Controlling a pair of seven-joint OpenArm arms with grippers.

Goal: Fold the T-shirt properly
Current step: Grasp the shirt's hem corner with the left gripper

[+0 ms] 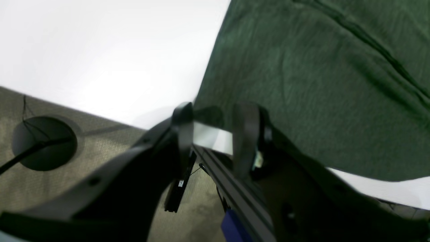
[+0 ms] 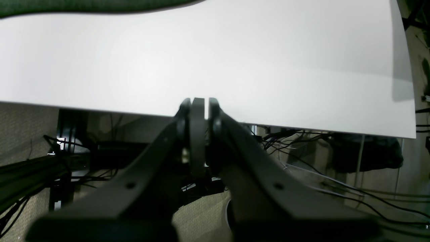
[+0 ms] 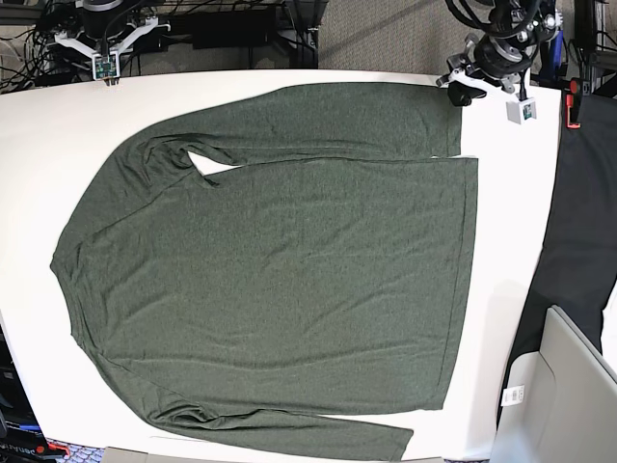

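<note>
The dark olive-green T-shirt point(image 3: 289, 270) lies flat on the white table point(image 3: 29, 145), collar to the left and hem to the right. One long sleeve runs along its far edge, the other along the near edge. My left gripper point(image 3: 463, 92) hovers at the table's far right corner beside the far sleeve's end. In the left wrist view this gripper point(image 1: 215, 131) is open with nothing between its fingers, and the T-shirt point(image 1: 319, 84) lies just beyond them. My right gripper point(image 2: 200, 104) is shut and empty over the table's edge, far from the strip of T-shirt point(image 2: 67, 5). In the base view it point(image 3: 103, 69) sits at the far left.
A black cloth point(image 3: 578, 241) hangs along the table's right side. A pale bin point(image 3: 569, 386) stands at the lower right. Cables and frame rails point(image 2: 67, 158) run below the table's far edge. A round black stand base shows on the floor covering beside the table.
</note>
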